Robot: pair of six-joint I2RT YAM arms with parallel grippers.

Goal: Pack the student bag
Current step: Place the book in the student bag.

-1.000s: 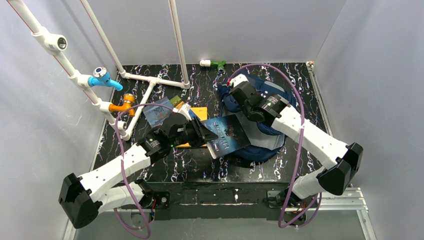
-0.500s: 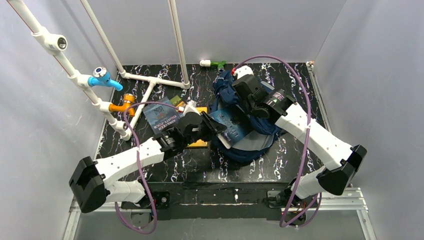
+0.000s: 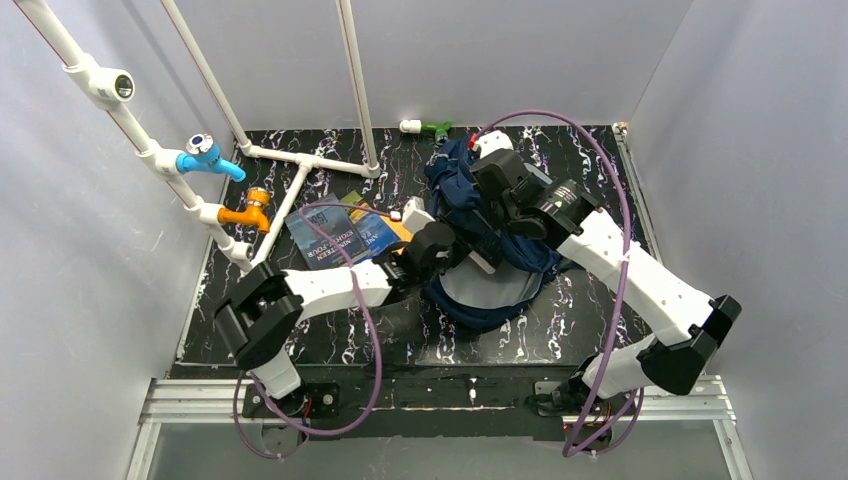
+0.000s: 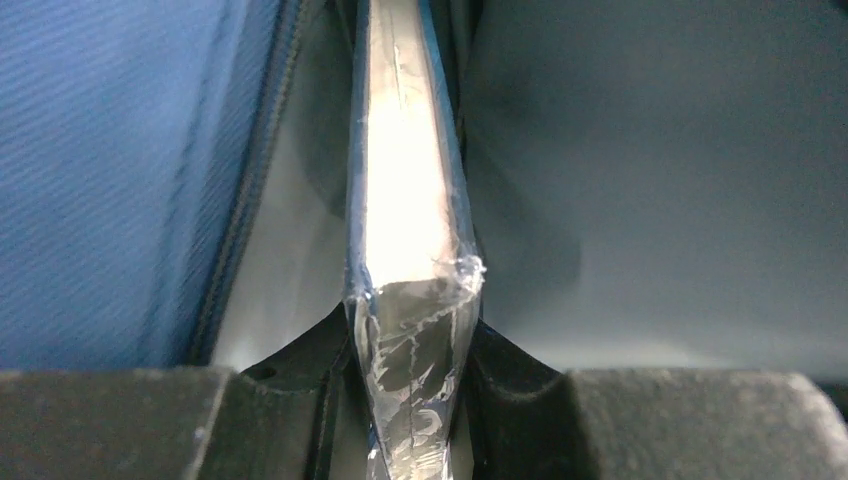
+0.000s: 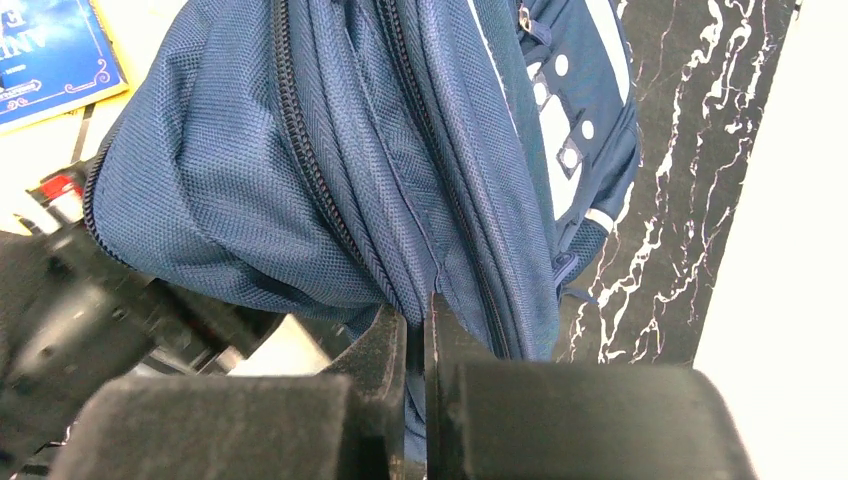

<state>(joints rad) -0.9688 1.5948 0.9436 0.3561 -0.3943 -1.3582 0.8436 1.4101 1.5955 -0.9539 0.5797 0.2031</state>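
Note:
The student bag [image 3: 455, 185], navy blue with a grey lining, lies right of centre on the table. Its mouth faces left, where my left gripper [image 3: 460, 252] reaches in. That gripper [image 4: 412, 400] is shut on the edge of a plastic-wrapped book [image 4: 410, 200]. The book stands edge-on between the blue outer fabric [image 4: 100, 180] and the grey lining [image 4: 650, 180]. From above only a pale sliver of the book [image 3: 486, 263] shows. My right gripper [image 3: 468, 205] [image 5: 415, 340] is shut on a fold of the bag [image 5: 330, 150] near a zip and holds the fabric up.
A blue book [image 3: 330, 235] and a yellow item [image 3: 397, 224] lie left of the bag. A white pipe frame [image 3: 300, 160] with a blue valve [image 3: 208, 155] and an orange valve [image 3: 248, 210] stands at the left. A green and white fitting [image 3: 425, 127] sits at the back.
My left arm has stretched to the right and pushed the book from in front of the bag into its mouth. The right gripper has kept its hold and shifted slightly toward the back.

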